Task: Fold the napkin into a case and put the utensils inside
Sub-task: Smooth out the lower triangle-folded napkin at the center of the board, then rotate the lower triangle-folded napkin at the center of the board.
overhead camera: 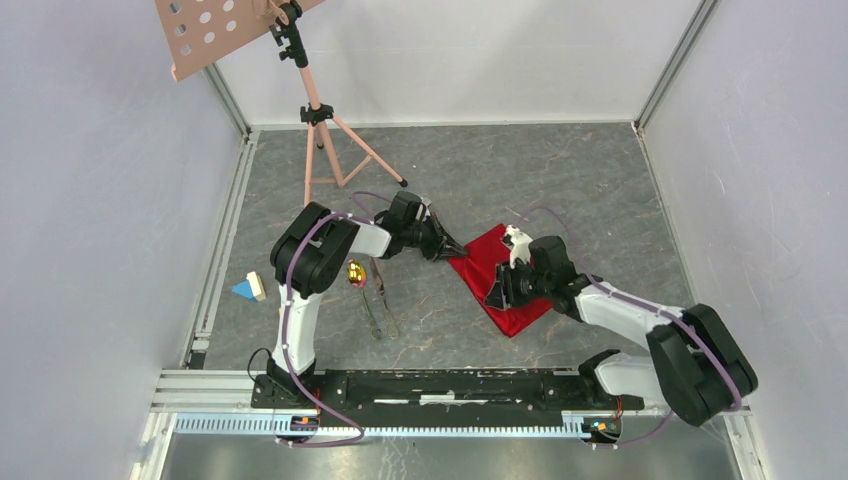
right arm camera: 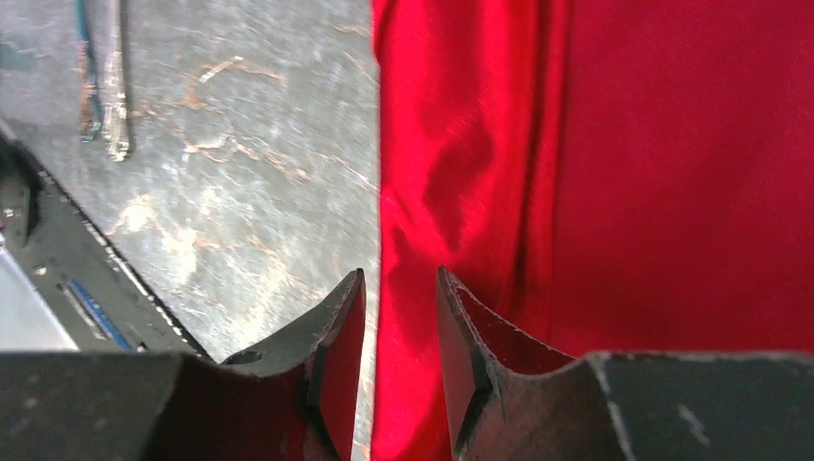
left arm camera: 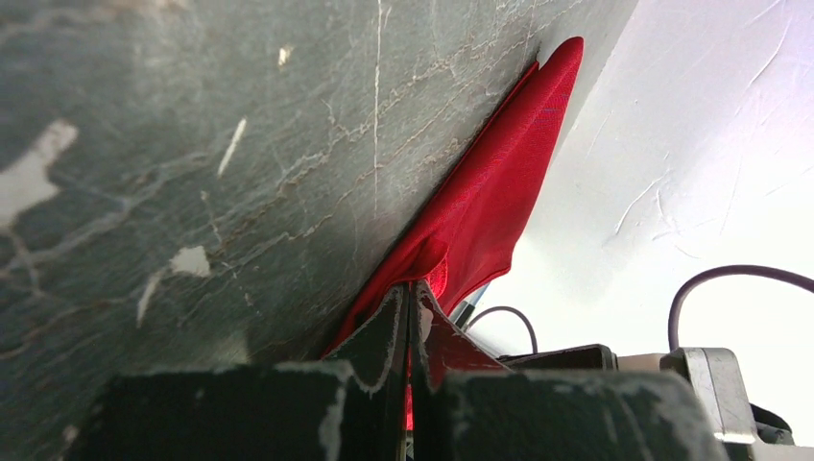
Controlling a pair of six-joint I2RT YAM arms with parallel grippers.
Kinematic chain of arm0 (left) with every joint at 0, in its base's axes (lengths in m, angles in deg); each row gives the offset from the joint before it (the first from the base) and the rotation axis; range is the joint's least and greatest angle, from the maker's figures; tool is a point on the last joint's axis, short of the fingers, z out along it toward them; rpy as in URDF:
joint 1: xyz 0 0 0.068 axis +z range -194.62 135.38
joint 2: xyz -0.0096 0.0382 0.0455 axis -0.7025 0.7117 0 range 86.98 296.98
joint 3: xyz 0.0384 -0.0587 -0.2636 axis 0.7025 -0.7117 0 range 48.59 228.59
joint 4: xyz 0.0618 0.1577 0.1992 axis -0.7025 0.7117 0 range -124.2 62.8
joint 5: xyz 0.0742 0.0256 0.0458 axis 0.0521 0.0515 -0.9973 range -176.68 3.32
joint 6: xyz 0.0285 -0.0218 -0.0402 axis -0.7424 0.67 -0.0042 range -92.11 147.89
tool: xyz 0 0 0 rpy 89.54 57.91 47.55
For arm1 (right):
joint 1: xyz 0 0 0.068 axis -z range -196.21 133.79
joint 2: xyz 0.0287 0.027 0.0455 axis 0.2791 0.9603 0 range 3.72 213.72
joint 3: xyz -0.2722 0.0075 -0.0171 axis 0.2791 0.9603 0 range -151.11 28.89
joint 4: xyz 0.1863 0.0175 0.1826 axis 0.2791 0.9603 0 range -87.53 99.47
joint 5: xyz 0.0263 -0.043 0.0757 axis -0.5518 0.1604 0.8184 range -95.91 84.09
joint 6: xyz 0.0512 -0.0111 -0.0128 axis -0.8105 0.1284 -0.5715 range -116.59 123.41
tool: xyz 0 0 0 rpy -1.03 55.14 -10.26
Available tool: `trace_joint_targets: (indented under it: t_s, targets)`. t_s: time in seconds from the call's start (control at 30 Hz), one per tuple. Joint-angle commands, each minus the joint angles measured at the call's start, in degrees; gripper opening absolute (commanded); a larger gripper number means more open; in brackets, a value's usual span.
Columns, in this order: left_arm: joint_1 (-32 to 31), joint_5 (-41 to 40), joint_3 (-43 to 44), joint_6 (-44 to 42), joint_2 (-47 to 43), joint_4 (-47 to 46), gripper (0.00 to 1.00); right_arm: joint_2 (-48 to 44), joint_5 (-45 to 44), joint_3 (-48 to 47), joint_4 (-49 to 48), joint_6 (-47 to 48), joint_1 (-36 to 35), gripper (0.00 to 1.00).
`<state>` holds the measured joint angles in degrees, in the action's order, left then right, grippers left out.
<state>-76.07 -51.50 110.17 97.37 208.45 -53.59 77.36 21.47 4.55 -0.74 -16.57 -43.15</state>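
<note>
The left pincer (left arm camera: 413, 293) is closed tight on a corner of the napkin (left arm camera: 499, 182). In its wrist view the red cloth is nipped between the two fingers. From there it goes up and to the right of the frame, lifted a little from the counter (left arm camera: 192, 144).

The right pincer (right arm camera: 401, 288) has its jaws a little apart. The folded left edge of the napkin runs straight up the frame, in line with the gap between them. I judge that it grips nothing at present, though the cloth is very close to the inner faces.

In the top view the napkin lies right of centre, between both pincers. Its longer side seems to run from upper left down to lower right. The left arm has the left corner, and the right arm is over the lower left edge. The cloth is not yet a narrow case.

The utensils (overhead camera: 372, 300), with the gold spoon (overhead camera: 355, 273), lie left of centre, well apart from the cloth and nearer to the left arm.

In my judgement the coming move depends on that edge under the right pincer: the jaws must close across it, not along it.
</note>
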Motion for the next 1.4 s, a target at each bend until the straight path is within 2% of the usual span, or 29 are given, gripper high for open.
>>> trace_joint_targets:
  t_s: [0.0,0.17,0.3,0.57,0.87,1.0,1.2,1.37]
  targets:
    - [1.0,-2.1,0.3,-2.7,2.4,3.8,0.02,-5.9,-9.9,1.8,11.1,0.4,0.3,0.39]
    - [1.0,-1.0,1.4,-2.5,2.2,3.8,0.02,-12.6,-18.1,4.1,17.9,-2.0,0.3,0.39]
    - [0.9,0.8,3.1,-3.3,1.2,4.5,0.05,-14.5,-23.6,3.9,19.5,-1.3,0.3,0.39]
    - [0.2,2.4,6.2,-9.7,-6.3,13.1,0.19,-11.2,-22.5,-0.7,17.6,1.6,0.2,0.38]
    - [-2.9,2.7,4.3,-9.0,-13.5,16.1,0.35,-9.0,-22.9,-3.7,18.0,4.0,0.2,0.38]
    - [-5.5,1.9,4.5,-7.5,-12.8,16.1,0.35,-7.9,-23.3,-5.3,19.0,5.2,0.2,0.38]
    - [-6.5,1.2,5.0,-6.5,-10.0,15.6,0.29,-6.3,-24.1,-6.7,20.2,6.6,0.2,0.41]
    - [-6.4,-0.1,5.1,-9.7,-13.5,18.5,0.32,-5.6,-24.7,-7.1,21.5,7.1,0.2,0.43]
